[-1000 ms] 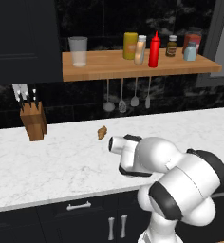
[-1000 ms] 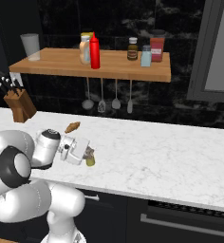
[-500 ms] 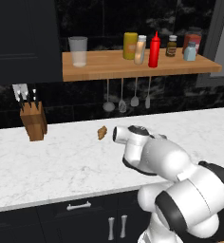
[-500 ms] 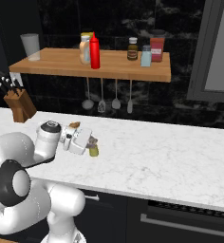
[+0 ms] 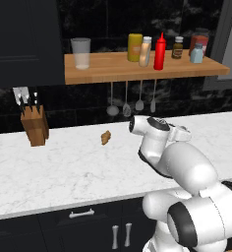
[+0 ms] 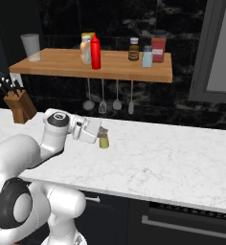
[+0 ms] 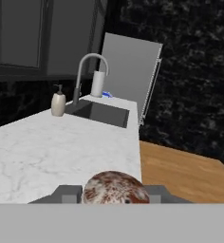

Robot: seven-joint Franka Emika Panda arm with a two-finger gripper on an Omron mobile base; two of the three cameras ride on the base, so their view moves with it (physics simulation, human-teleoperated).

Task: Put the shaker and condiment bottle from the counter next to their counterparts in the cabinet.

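Note:
The olive shaker point(image 6: 104, 142) hangs just above the white marble counter point(image 6: 172, 162), gripped from the side by my gripper point(image 6: 101, 136), which is shut on it. In the hand view its speckled reddish-brown and white cap point(image 7: 115, 186) sits between the two fingertips of the gripper point(image 7: 114, 194). The peach-tan condiment bottle point(image 5: 145, 50) stands on the light-brown wooden shelf point(image 5: 113, 67), between the yellow container point(image 5: 134, 47) and the red squeeze bottle point(image 5: 160, 51). The pale-blue shaker point(image 5: 197, 53) stands near the shelf's right end.
A knife block point(image 5: 34, 129) stands at the counter's left, and a small brown lump point(image 5: 105, 138) lies mid-counter. Utensils point(image 5: 132, 101) hang under the shelf. A glass point(image 5: 80, 53), a dark-brown bottle point(image 5: 178, 47) and a red canister point(image 5: 200, 39) share the shelf. A sink point(image 7: 102, 113) lies ahead of the hand.
The arm has swung and the gripper has carried the olive shaker up off the counter and to the right, toward the back wall. Shelf items have not moved.

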